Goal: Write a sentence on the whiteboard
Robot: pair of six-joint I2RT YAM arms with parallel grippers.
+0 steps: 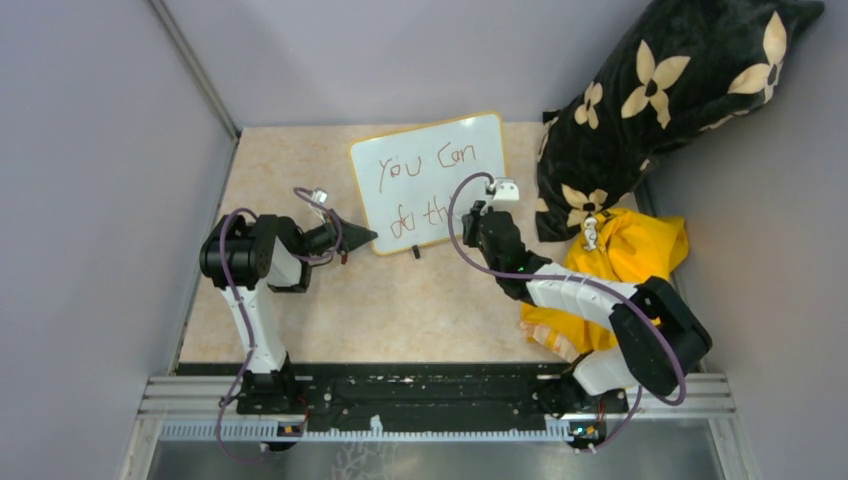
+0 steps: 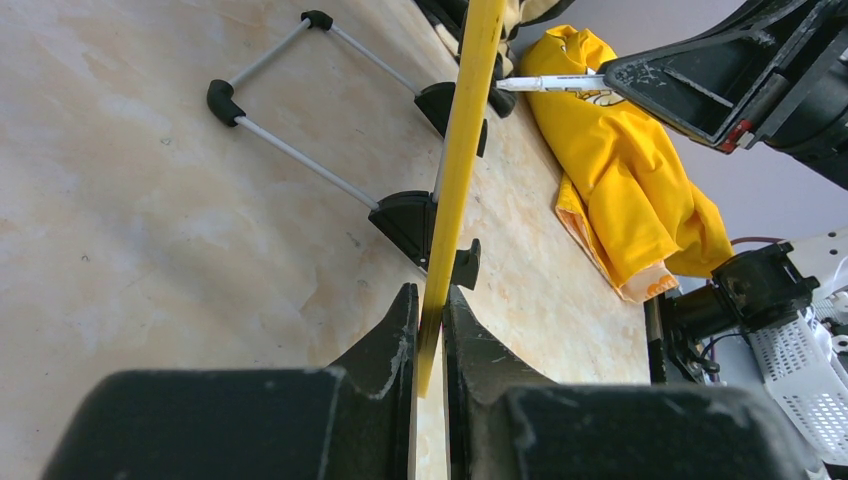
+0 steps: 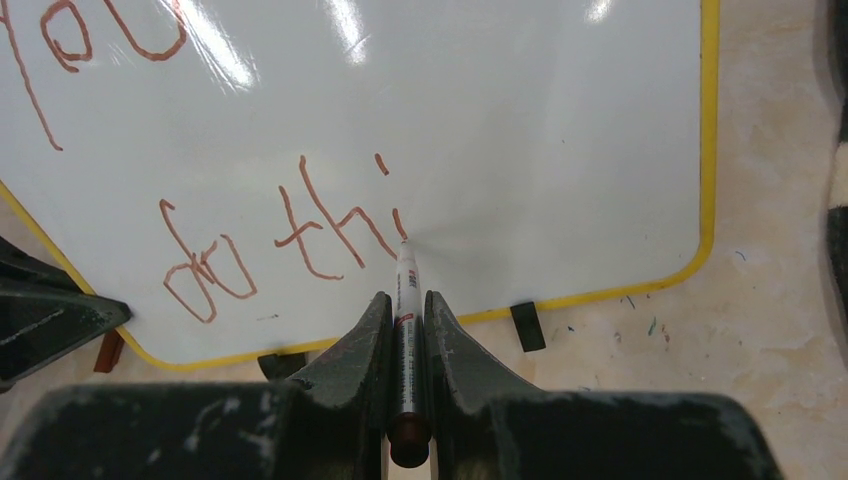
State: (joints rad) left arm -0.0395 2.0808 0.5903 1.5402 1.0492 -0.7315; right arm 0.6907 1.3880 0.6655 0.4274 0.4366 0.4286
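Top external, one whiteboard (image 1: 440, 190), left tool (image 1: 368, 237) clamping its edge, right tool (image 3: 406, 298) gripping one marker (image 3: 404, 268)

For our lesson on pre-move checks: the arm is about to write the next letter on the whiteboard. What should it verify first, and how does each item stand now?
1. Left gripper clamped on the whiteboard edge: ok.
2. Right gripper shut on the marker: ok.
3. Marker tip touching the board just after "thi": ok.
4. Bare board to the right of the tip for another letter: ok.
5. Sentence complete: not ok, it reads "You can do thi".
6. Ink left in the marker: cannot tell.
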